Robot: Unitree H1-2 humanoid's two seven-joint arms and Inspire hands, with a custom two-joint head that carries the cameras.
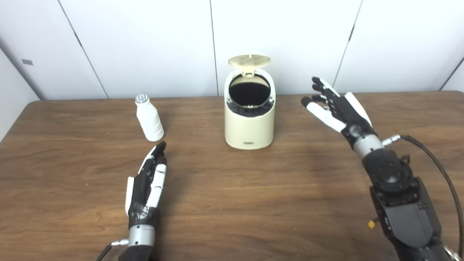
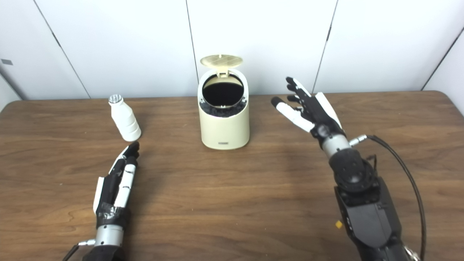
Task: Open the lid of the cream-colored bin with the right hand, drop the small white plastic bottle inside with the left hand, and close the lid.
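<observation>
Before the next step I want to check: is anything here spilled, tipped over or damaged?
Nothing stands out. The bottle stands upright, the bin is upright with its lid raised, and nothing is spilled on the table.

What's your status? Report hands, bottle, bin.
Left hand open, just short of the bottle. Right hand open, raised right of the bin. Lid up, bottle upright on the table. Path to the bin unobstructed.

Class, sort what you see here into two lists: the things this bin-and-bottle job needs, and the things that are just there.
Needed for the job:
- bin, cream-colored
- lid, standing open
- bottle, white, upright, left of the bin
- left hand, open, near the bottle
- right hand, open, right of the bin

Just there:
- table
- wall panels
- cable on the right arm
</observation>
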